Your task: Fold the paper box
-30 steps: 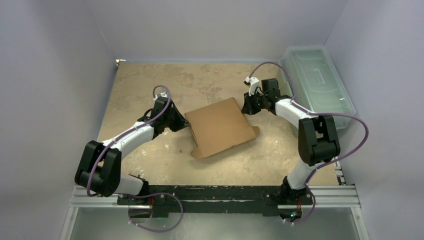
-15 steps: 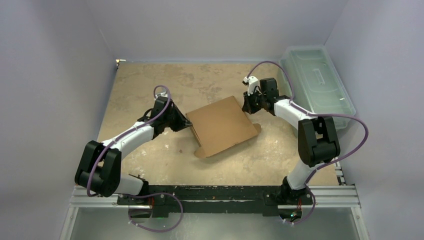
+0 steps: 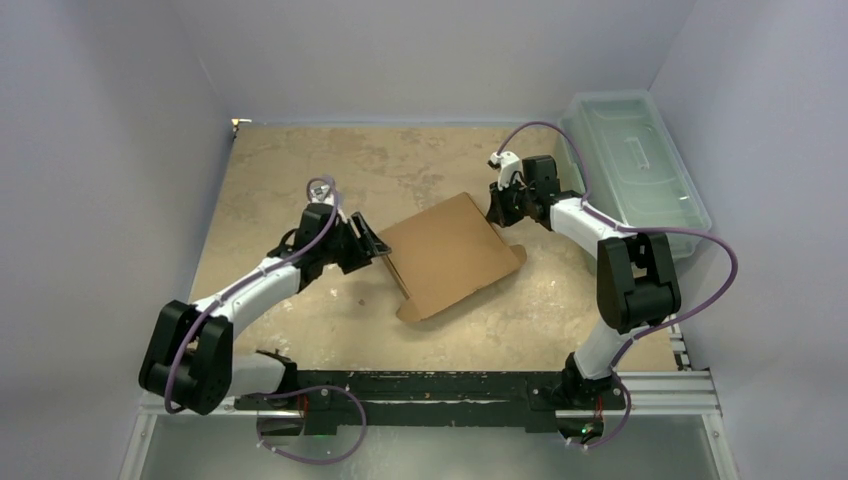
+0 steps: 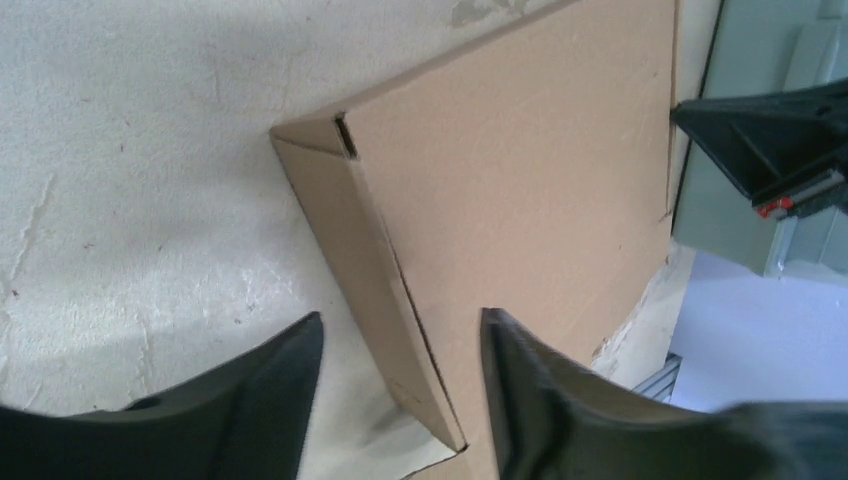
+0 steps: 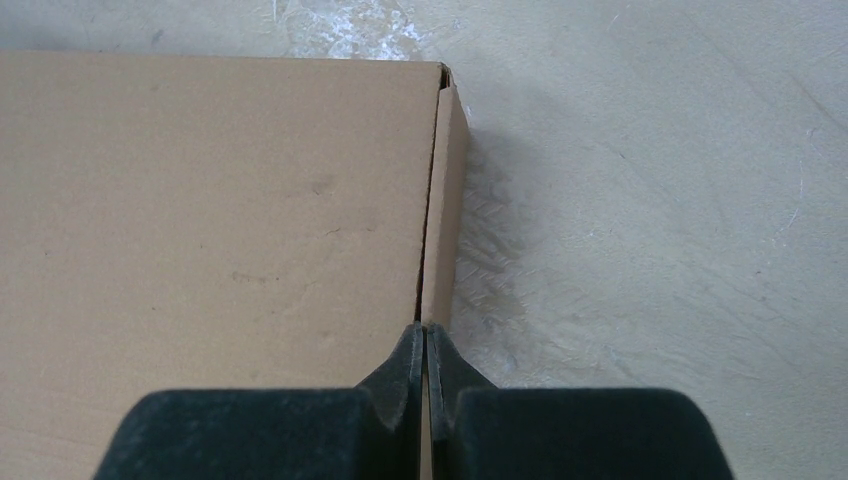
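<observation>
The paper box (image 3: pixel 450 255) is a flat brown cardboard shape lying closed in the middle of the table, turned at an angle. My left gripper (image 3: pixel 375 243) stands open at the box's left edge. In the left wrist view its fingers (image 4: pixel 400 325) straddle the box's side wall (image 4: pixel 370 270) without touching it. My right gripper (image 3: pixel 497 212) is at the box's far right corner. The right wrist view shows it (image 5: pixel 427 330) shut on the thin upright side wall (image 5: pixel 445 190) of the box (image 5: pixel 200 200).
A translucent pale-green plastic bin (image 3: pixel 635 160) stands along the right wall behind the right arm. The tan tabletop (image 3: pixel 330 160) runs to grey walls at the back and sides. The arms' base rail (image 3: pixel 420 385) lines the near edge.
My left gripper has opened, let go of the box's left edge and drawn back a little. The box has shifted slightly to the right. The right gripper stays shut at its corner.
</observation>
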{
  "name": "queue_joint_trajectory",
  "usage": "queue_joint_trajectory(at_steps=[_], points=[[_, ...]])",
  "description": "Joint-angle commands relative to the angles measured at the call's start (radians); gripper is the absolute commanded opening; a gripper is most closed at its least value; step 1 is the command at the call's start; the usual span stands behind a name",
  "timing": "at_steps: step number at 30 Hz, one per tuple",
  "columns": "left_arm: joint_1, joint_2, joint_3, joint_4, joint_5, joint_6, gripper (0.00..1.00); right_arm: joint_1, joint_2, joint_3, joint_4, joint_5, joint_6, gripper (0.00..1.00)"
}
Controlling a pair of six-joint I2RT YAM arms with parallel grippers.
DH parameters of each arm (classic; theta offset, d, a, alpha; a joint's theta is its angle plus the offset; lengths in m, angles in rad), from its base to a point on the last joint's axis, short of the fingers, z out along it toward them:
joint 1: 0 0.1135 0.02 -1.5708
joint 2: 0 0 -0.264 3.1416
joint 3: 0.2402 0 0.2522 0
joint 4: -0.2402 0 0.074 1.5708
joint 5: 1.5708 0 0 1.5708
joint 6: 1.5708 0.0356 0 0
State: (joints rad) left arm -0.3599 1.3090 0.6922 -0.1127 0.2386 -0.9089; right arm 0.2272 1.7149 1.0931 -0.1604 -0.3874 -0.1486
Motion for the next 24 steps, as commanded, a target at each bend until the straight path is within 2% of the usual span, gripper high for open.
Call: queue_joint_trajectory(at_steps=[1, 6, 15, 24], points=[[0.009, -0.095, -0.136, 0.156, 0.097, 0.039, 0.66, -0.008, 0.027, -0.004, -0.020, 0.007, 0.003, 0.00], [0.009, -0.138, -0.328, 0.423, 0.162, -0.078, 0.77, -0.008, 0.038, 0.001, -0.028, 0.004, 0.002, 0.00], [0.009, -0.040, -0.398, 0.713, 0.191, -0.167, 0.81, -0.008, 0.048, 0.002, -0.033, -0.001, 0.001, 0.00], [0.009, 0.050, -0.414, 0.824, 0.195, -0.199, 0.82, -0.012, 0.088, 0.014, -0.049, 0.074, 0.004, 0.00]])
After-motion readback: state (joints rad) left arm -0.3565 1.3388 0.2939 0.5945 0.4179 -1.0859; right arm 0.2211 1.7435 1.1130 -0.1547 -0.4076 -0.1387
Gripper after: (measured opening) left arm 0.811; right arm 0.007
